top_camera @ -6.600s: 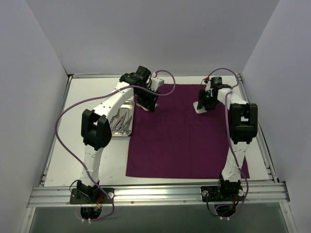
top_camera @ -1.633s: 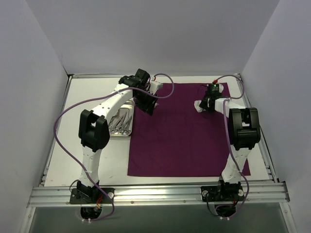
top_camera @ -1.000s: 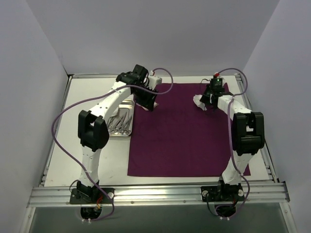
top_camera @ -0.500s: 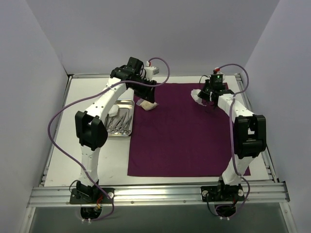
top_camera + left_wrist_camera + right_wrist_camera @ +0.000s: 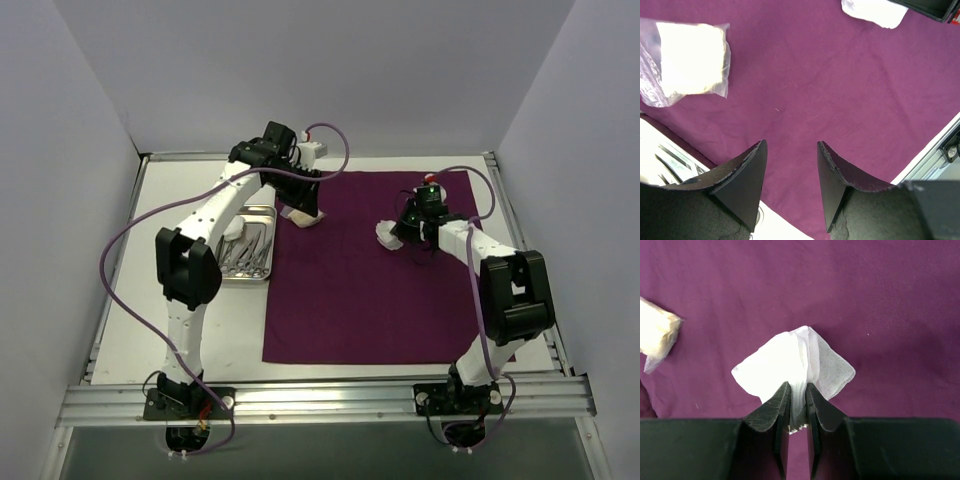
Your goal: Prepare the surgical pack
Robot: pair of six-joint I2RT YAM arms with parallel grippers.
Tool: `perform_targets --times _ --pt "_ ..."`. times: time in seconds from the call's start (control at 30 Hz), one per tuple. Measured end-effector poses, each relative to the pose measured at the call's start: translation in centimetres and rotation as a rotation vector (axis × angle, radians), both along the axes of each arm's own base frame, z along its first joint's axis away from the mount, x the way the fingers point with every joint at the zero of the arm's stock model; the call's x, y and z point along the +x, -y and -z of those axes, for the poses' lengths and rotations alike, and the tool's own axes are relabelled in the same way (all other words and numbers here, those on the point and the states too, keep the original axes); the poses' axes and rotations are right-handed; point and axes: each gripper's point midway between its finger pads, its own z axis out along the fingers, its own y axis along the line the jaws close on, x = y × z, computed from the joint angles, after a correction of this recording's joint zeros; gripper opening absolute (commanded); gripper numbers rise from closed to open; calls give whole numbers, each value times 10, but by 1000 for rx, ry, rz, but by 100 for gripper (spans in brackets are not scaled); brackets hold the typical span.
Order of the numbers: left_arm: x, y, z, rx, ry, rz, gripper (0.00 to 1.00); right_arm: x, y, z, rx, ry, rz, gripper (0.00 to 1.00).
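The dark purple cloth (image 5: 380, 300) is lying flat as the wrapping base, with the steel tray (image 5: 250, 281) sitting just beside its left edge and holding what are probably the thin instruments (image 5: 250, 250), blurred from above. Further in, the right gripper (image 5: 797, 399) is pinching 1 white gauze pad (image 5: 790, 360) by a bunched edge over the cloth's middle, likely to set it down there. Farthest, the left gripper (image 5: 790, 150) is hovering with its 2 fingers parted and empty near a bagged pad (image 5: 690, 60) lying on the cloth.
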Motion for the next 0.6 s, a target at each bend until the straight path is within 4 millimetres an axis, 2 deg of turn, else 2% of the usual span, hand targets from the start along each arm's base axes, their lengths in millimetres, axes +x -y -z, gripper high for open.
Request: perform_targets --times 0.27,0.53,0.6 --pt "-3 -1 7 8 -19 -1 54 -1 1 6 -7 2 -7 1" --pt "-4 -2 11 14 -29 -2 54 -3 5 43 -64 -81 -28 15" --pt "-5 -3 12 16 -32 -2 54 -4 6 47 -75 -89 -31 24"
